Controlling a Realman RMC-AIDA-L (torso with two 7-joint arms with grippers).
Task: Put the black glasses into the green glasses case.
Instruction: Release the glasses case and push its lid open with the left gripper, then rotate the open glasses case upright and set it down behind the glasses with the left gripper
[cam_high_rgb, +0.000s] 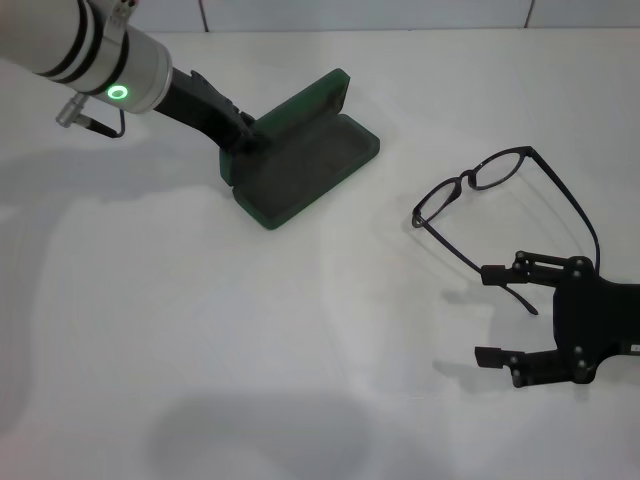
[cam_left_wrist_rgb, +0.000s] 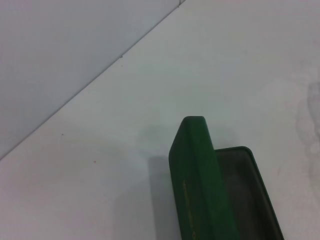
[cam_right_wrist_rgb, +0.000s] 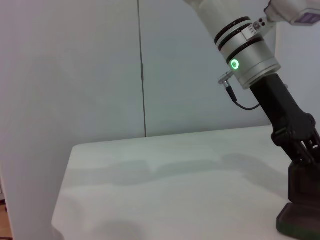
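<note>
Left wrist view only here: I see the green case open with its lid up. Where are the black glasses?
Observer: The black glasses lie unfolded on the table, to the robot's right of the green glasses case and apart from it.
Operator: Is the right claw holding them?
Observer: No. The right claw is open, at the end of one temple arm.
Operator: And the left claw?
Observer: The left claw is at the case's end, by the raised lid.
</note>
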